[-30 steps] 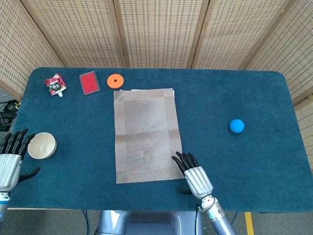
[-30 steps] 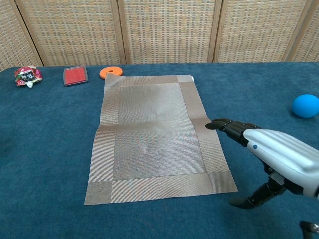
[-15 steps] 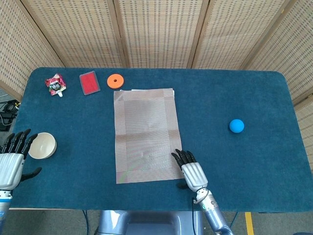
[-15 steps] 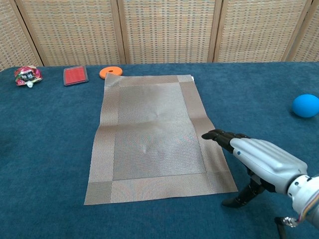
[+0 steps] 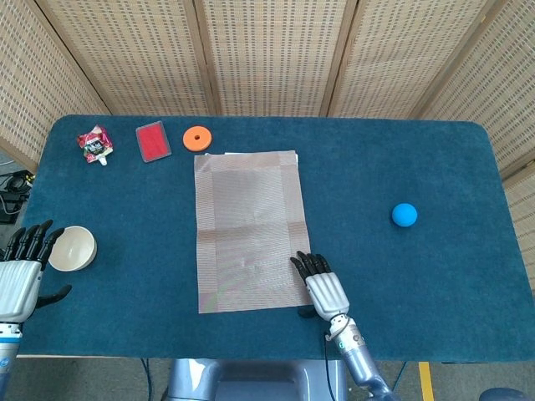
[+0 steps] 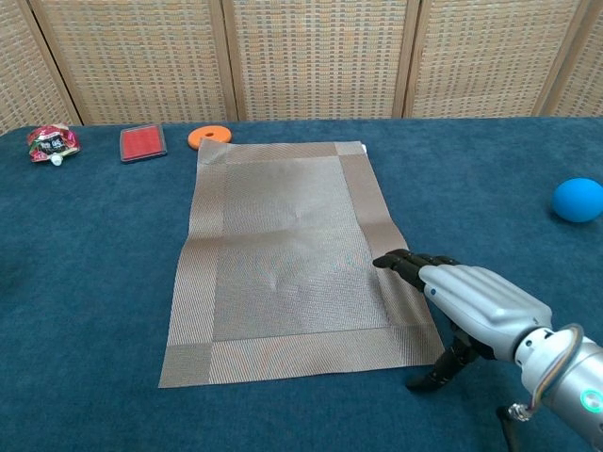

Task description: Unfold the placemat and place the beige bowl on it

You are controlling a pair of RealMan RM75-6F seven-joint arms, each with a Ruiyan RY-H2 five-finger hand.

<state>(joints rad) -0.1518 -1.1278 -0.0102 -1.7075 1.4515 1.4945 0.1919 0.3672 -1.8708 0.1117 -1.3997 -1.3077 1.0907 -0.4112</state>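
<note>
Hiding placemat (image 6: 292, 254) corner: right hand (image 6: 471, 299).

Count of things seen on the table

One placemat (image 5: 248, 230) is laid out at the centre of the head view, and one bowl (image 5: 71, 248) is seen at the left edge. One ball (image 5: 405, 215) is placed at the right. Three small items are lined up at the upper left, one of each kind: one packet (image 5: 94, 144), one red pad (image 5: 153, 140) and one orange disc (image 5: 197, 138). Two hands are counted: one left hand (image 5: 21, 271) at the lower left corner, and one right hand (image 5: 322, 286) at the bottom centre. One table (image 5: 435, 159) is covered in blue cloth.
</note>
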